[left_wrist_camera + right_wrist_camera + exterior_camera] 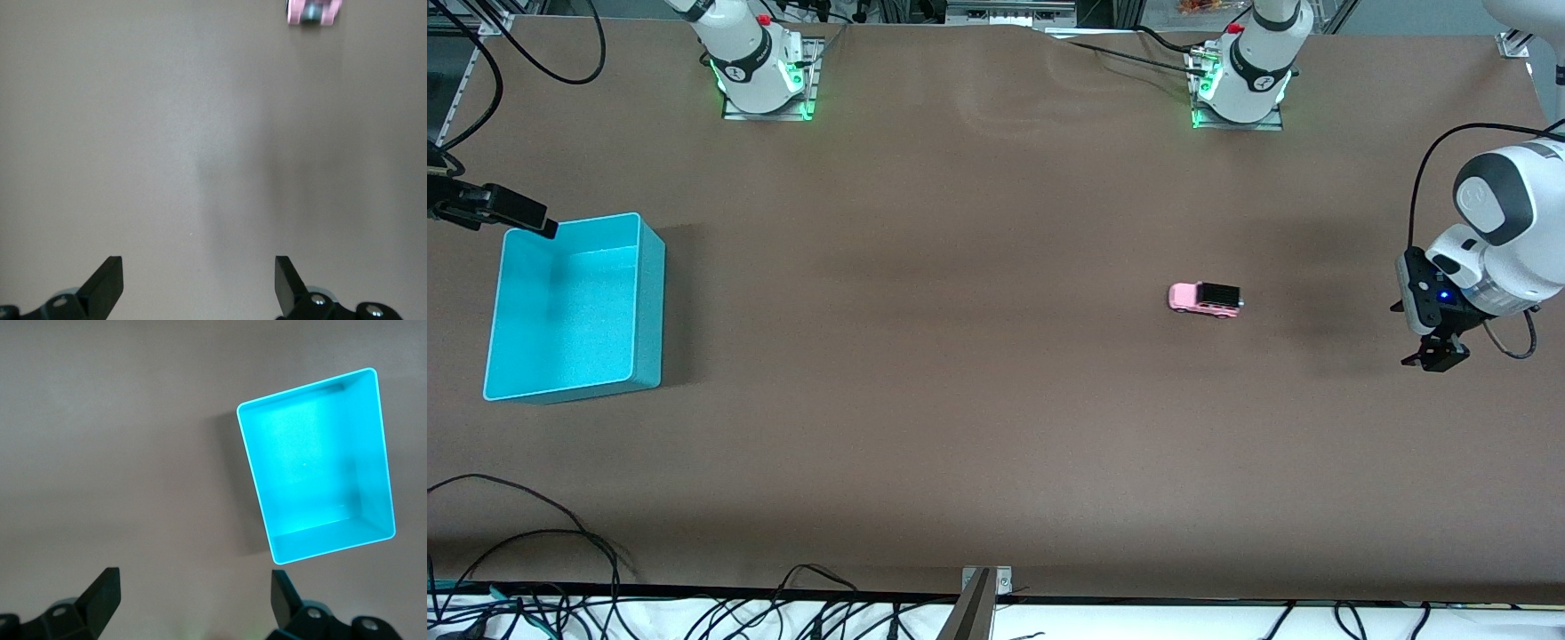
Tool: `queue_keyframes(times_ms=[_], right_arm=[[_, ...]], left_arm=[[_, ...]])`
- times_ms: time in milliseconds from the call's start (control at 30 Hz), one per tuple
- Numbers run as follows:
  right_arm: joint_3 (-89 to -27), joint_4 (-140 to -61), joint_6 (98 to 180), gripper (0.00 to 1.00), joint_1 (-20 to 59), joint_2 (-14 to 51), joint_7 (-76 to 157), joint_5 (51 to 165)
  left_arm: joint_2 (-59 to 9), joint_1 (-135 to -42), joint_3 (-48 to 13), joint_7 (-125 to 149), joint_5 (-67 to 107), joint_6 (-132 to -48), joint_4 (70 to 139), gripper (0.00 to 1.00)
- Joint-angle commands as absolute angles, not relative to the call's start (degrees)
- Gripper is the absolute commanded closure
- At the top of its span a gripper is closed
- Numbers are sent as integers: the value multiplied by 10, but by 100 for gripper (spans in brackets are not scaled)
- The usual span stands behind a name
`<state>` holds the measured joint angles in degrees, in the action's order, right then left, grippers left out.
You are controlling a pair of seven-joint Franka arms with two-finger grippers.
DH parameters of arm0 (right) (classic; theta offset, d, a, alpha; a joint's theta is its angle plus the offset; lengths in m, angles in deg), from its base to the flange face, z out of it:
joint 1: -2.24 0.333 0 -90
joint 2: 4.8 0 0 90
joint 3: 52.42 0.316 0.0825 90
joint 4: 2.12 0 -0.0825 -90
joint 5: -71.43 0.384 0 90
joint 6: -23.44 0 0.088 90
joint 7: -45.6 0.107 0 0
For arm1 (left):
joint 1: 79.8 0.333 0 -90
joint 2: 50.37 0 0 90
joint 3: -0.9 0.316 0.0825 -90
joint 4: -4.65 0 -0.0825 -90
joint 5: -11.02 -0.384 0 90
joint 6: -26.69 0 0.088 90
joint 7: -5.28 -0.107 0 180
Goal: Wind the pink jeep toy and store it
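I see the tiny light-pink jeep toy with black roof [1206, 300] [313, 11] on the brown table [960, 400], well apart from the turquoise plastic bin [649, 293] [380, 453] | left gripper [1434, 356] [199, 283] over table near jeep, fingers apart, empty | right gripper [507, 212] [195, 600] high above table beside bin, fingers apart, empty

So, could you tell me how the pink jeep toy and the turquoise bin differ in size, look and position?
The pink jeep toy is tiny; the turquoise bin is far larger. The jeep is pink with a black roof; the bin is plain turquoise, open-topped and empty. The jeep sits toward the left arm's end, the bin toward the right arm's. Both rest untouched on the table.
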<state>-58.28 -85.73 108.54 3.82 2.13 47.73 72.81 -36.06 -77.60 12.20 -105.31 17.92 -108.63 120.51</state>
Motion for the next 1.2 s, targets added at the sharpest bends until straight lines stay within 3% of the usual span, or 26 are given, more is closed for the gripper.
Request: queue_keyframes(times_ms=[0, 667, 1168], right_arm=[[-580, -851, 1076, 0, 37, 21, 475, 722], [-580, -849, 1081, 0, 36, 25, 467, 706], [-580, -850, 1081, 0, 36, 29, 473, 711]], left_arm=[[-381, -767, 121, -1055, 184, -1077, 1204, 0], [-447, -768, 96, -941, 181, -1060, 1204, 7], [-497, -768, 82, -683, 153, -998, 1202, 9]])
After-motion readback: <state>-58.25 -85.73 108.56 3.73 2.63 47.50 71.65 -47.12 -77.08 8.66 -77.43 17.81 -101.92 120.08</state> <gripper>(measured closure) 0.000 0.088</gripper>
